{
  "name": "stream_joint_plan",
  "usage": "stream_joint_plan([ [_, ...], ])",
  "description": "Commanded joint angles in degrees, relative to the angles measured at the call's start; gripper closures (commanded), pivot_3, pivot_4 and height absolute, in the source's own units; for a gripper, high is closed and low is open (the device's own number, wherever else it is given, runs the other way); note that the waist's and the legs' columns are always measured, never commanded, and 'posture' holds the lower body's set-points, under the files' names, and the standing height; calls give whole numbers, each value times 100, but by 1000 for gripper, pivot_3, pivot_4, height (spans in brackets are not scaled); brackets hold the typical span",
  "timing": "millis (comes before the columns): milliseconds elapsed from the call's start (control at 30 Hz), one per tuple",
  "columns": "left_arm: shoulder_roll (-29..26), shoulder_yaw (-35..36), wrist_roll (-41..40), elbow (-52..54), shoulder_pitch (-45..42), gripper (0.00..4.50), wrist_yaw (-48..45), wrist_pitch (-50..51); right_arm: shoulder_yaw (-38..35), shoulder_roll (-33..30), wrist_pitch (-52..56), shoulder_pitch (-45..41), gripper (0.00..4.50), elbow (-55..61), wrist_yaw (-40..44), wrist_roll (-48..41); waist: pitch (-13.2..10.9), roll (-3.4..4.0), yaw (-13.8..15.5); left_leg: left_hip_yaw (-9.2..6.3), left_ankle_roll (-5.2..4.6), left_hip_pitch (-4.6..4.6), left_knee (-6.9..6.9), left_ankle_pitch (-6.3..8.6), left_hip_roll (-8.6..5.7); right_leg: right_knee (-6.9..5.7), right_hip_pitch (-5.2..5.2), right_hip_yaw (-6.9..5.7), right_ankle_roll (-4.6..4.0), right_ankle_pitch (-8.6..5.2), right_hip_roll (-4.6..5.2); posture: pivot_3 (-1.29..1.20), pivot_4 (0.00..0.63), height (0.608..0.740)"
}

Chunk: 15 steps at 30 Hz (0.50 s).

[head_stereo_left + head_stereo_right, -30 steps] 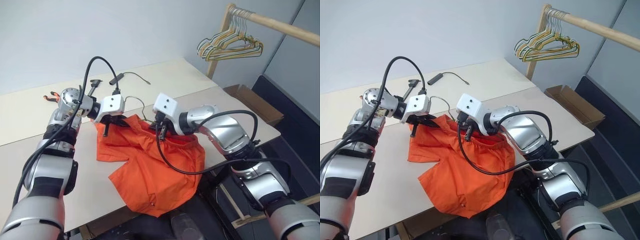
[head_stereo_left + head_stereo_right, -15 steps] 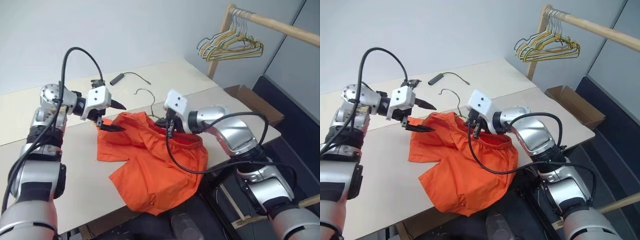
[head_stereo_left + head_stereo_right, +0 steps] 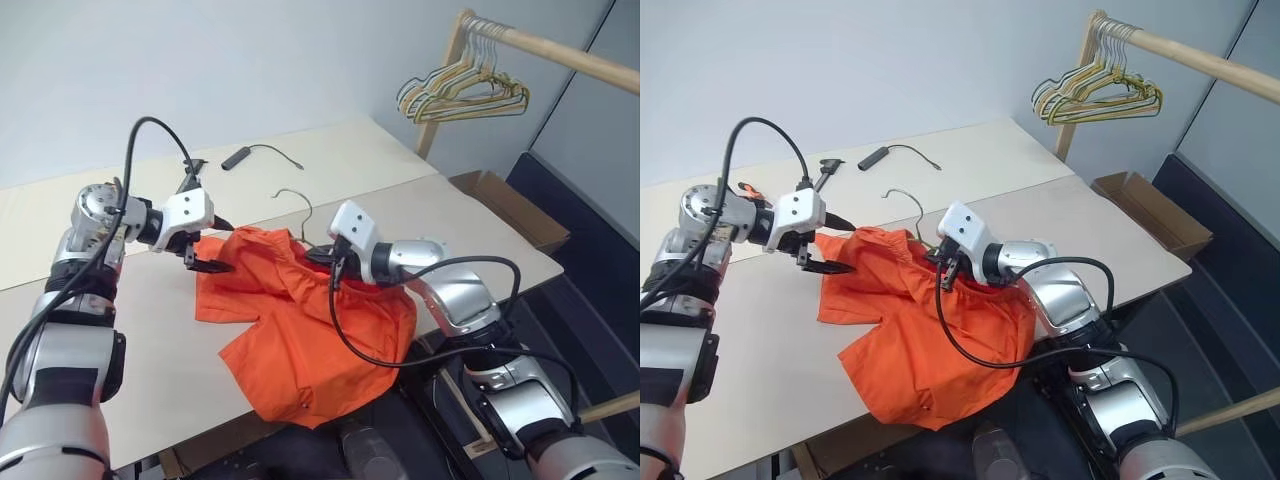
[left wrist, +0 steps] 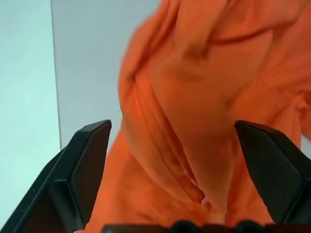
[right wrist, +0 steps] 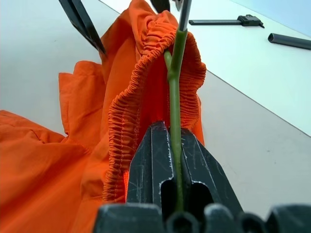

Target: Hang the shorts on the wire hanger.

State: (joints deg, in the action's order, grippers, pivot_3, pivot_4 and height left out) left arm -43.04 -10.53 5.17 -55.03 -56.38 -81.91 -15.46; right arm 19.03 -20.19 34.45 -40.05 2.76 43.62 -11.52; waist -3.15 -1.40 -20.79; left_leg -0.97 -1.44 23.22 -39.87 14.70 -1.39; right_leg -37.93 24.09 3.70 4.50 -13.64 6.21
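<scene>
Threading stage: right gripper (image 5: pixel 170 145) clamps the wire hanger (image 5: pixel 174 77) inside the waistband of the shorts (image 3: pixel 300 330) on the table (image 3: pixel 150 360); left gripper (image 3: pixel 207 246), spread wide beside the shorts, should re-pinch the waistband without tugging the hanger.

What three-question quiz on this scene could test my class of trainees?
1. True or false: the right hand is shut on the wire hanger.
2. Where do the shorts lie? A) on the rack, B) on the table, partly over its near edge, C) in the cardboard box.
3. Fill in: the left hand is ____, beside the shorts.

Key: 1 true; 2 B; 3 open.
</scene>
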Motion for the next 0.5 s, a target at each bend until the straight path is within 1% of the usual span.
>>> stream_joint_plan([
  [33,118,-113,285,-319,-222,454,445,-262,-268,-75,-123,-72,4500,383,75,-89,1,-1,4,0,0,0,0,0,0,0,0,0,0,0,0,-253,6,740],
  [67,146,-137,350,-403,-252,650,529,-297,-272,-87,-111,-68,4500,407,82,-96,1,-2,4,0,0,0,0,0,0,0,-1,-1,0,0,0,-253,6,740],
  [233,253,-199,560,-752,-429,2262,810,-485,-312,-174,-53,-39,4500,495,133,-123,2,-4,-16,0,0,3,0,0,0,2,1,-1,0,0,0,-266,6,740],
  [400,260,-133,580,-902,-599,3937,804,-544,-298,-267,33,30,4500,575,200,-130,3,-5,-25,0,0,2,0,0,0,2,0,-2,0,0,0,-266,6,740],
  [467,235,-97,540,-905,-644,4470,738,-545,-281,-300,54,57,4500,589,218,-119,3,-5,-30,1,0,3,0,0,0,3,0,-2,1,0,0,-267,6,740],
  [500,196,-69,513,-885,-672,4470,696,-558,-260,-318,46,80,4500,576,223,-94,3,-5,-32,1,0,2,0,0,0,3,0,-2,1,0,0,-267,6,740],
])
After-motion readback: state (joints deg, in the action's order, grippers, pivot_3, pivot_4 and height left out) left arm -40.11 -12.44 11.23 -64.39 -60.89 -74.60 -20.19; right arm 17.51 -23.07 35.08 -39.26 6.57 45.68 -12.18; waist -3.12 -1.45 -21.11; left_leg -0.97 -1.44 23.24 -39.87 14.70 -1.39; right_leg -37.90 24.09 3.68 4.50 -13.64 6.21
